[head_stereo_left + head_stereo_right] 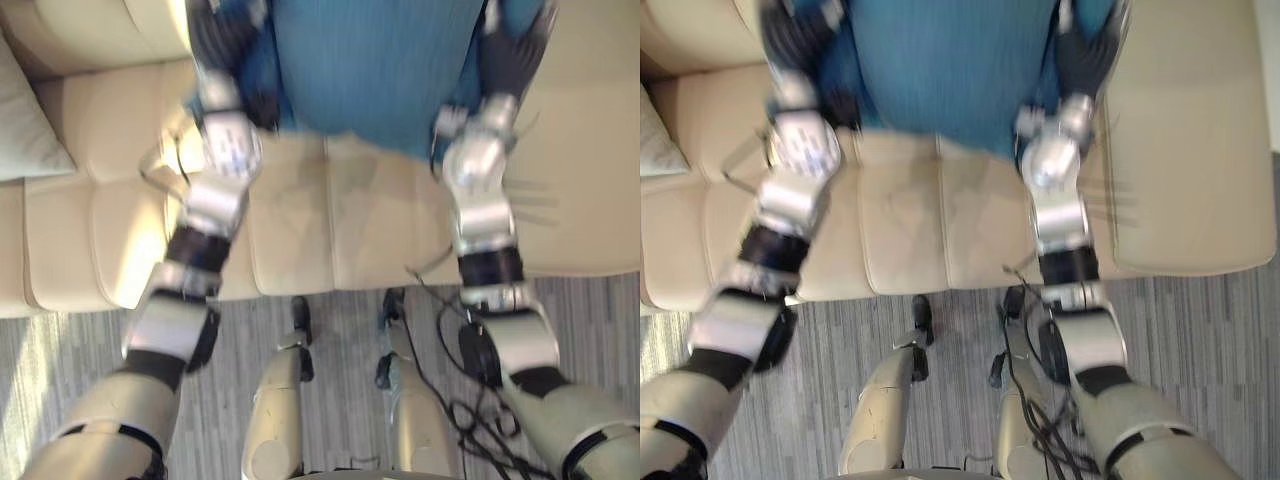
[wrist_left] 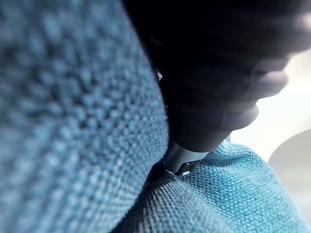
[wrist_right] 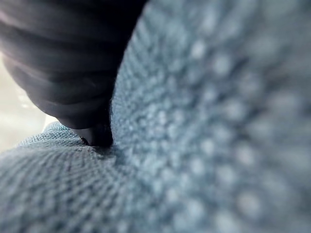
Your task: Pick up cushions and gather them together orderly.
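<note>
A blue woven cushion [image 1: 375, 70] hangs upright over the cream sofa's seat [image 1: 300, 230], held between my two hands. My left hand [image 1: 232, 45] grips its left side. In the left wrist view the dark cover [image 2: 214, 73] presses into a fold of the blue cloth [image 2: 73, 121], which wraps round the hand. My right hand [image 1: 515, 55] clutches the right side in the same way, its cover [image 3: 63, 58] sunk into the fabric [image 3: 218, 121]. A pale grey-white cushion [image 1: 25, 120] leans at the sofa's far left.
The sofa's backrest [image 1: 90, 25] runs along the top, and a wide seat section [image 1: 1185, 150] lies on the right. Grey striped carpet [image 1: 60, 370] lies in front of the sofa.
</note>
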